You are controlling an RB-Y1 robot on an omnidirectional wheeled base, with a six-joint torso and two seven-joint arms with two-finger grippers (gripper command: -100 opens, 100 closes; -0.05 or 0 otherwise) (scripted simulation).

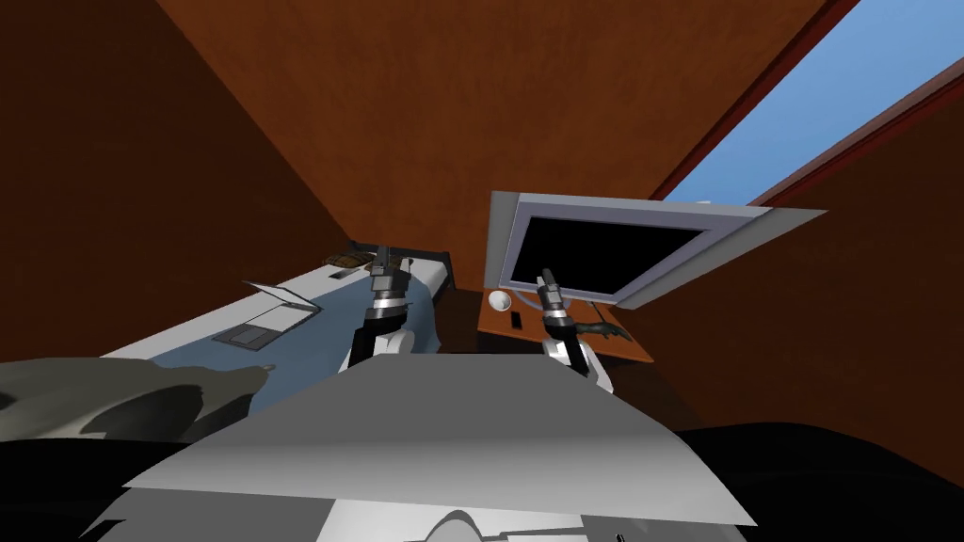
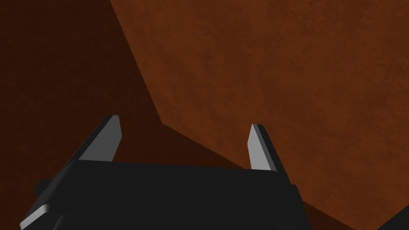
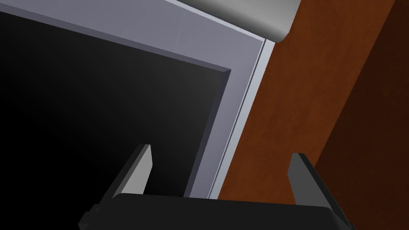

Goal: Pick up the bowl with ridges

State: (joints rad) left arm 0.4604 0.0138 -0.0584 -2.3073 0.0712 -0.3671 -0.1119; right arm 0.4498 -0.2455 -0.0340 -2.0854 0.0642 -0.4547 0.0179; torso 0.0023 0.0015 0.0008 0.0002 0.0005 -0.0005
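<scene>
Left of the monitor (image 1: 612,247), across a narrow gap, a pale blue-grey surface (image 1: 315,341) runs toward the brown wall. At its far end lie dark, patterned things. The left tool (image 1: 382,252) hangs over that surface, on the side nearer the monitor, away from the bowl. Farther from the monitor on that surface rests a flat grey device (image 1: 268,318), like an open laptop. The monitor, grey-framed with a black screen, stands on a brown surface (image 1: 497,337). By its lower left corner sits the bowl, small, white and round, with a small dark item (image 1: 516,320) just beside it. The right tool (image 1: 546,276) is raised before that same corner of the monitor. A dark, long-limbed figure (image 1: 602,329) lies under the monitor's lower edge.

From the left wrist, the left tool's fingers (image 2: 104,140) stand well apart, far from the monitor.

From the right wrist, the monitor's black screen and grey frame loom close ahead. The right tool's fingers (image 3: 137,172) stand well apart, one before the screen, the other off the monitor's edge.
</scene>
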